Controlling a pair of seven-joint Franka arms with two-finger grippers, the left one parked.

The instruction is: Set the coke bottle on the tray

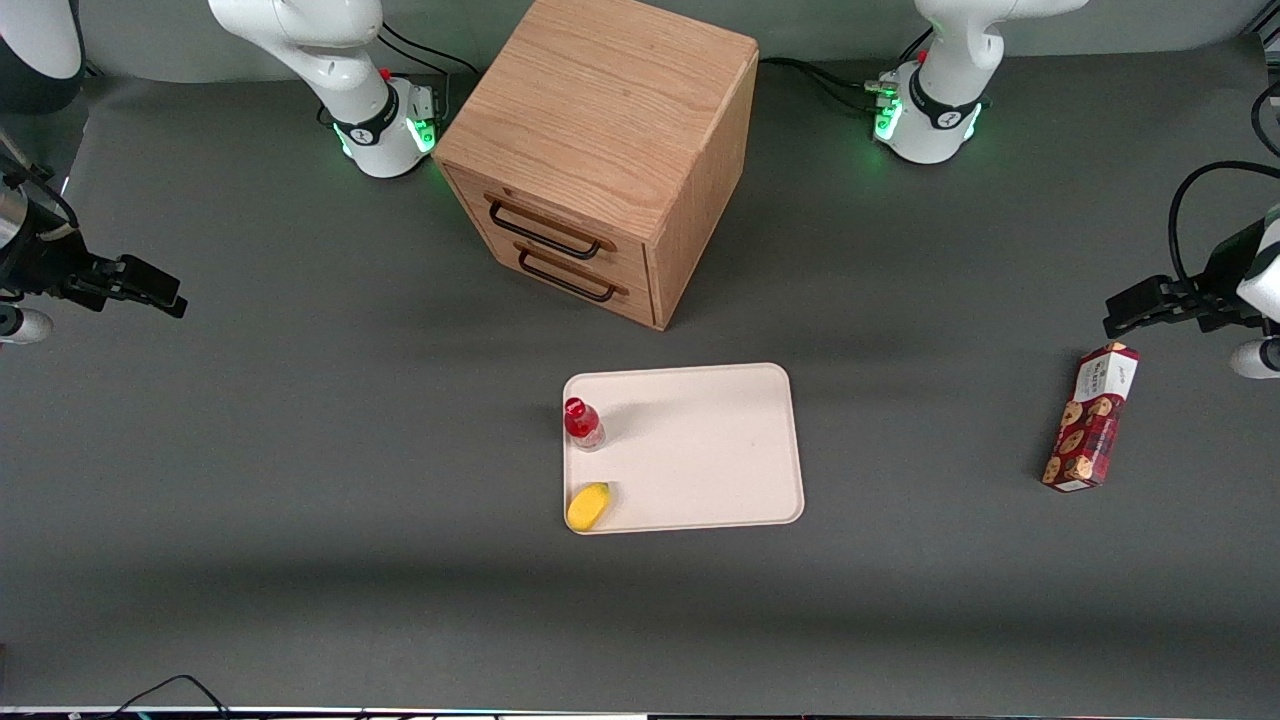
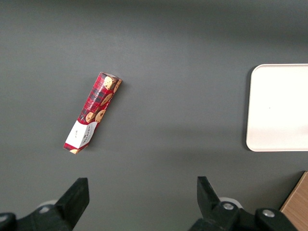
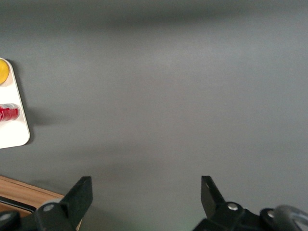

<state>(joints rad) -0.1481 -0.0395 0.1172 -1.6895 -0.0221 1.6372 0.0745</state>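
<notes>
The coke bottle (image 1: 583,423), small and red with a red cap, lies on its side on the pale cream tray (image 1: 700,450), close to the tray's rim toward the working arm's end. It also shows in the right wrist view (image 3: 7,113), on the tray's corner (image 3: 14,132). My right gripper (image 1: 160,292) hangs above bare table at the working arm's end, well apart from the tray. It is open and empty, with dark fingers spread wide over grey table in the right wrist view (image 3: 147,185).
A yellow fruit-like object (image 1: 588,505) lies on the tray, nearer the front camera than the bottle. A wooden drawer cabinet (image 1: 600,150) stands farther from the camera than the tray. A red-and-white cookie box (image 1: 1092,417) lies toward the parked arm's end.
</notes>
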